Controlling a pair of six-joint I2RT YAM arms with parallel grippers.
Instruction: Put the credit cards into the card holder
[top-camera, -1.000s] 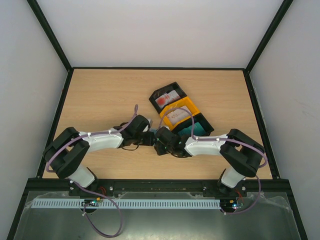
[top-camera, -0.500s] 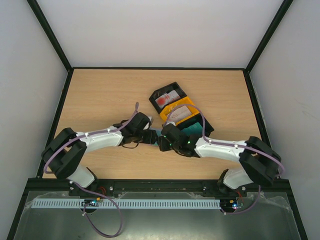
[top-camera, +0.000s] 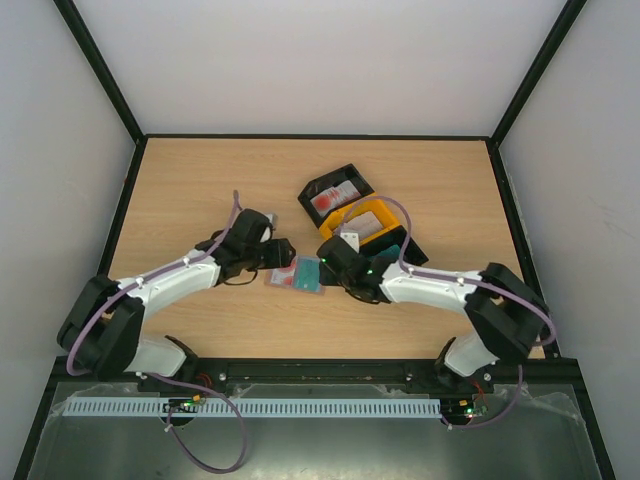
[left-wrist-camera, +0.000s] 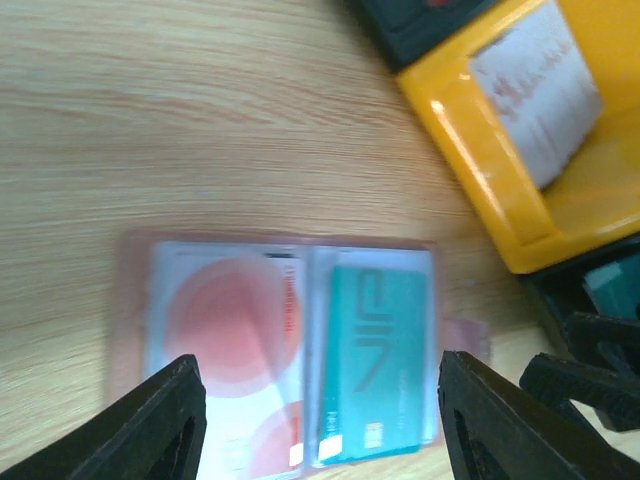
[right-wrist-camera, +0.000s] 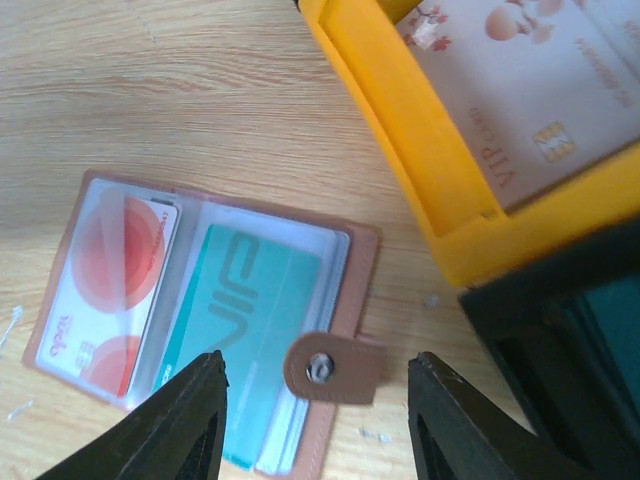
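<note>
Two credit cards in one card holder; left gripper, right gripper both apart

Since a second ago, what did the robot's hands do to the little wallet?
Both opened up and drew apart: the left gripper backed off leftward, the right gripper shifted about as much. The card holder, mostly hidden under them before, now lies open in view, with a red-and-white card and a teal card inside. The orange tray and black tray stayed put.
</note>
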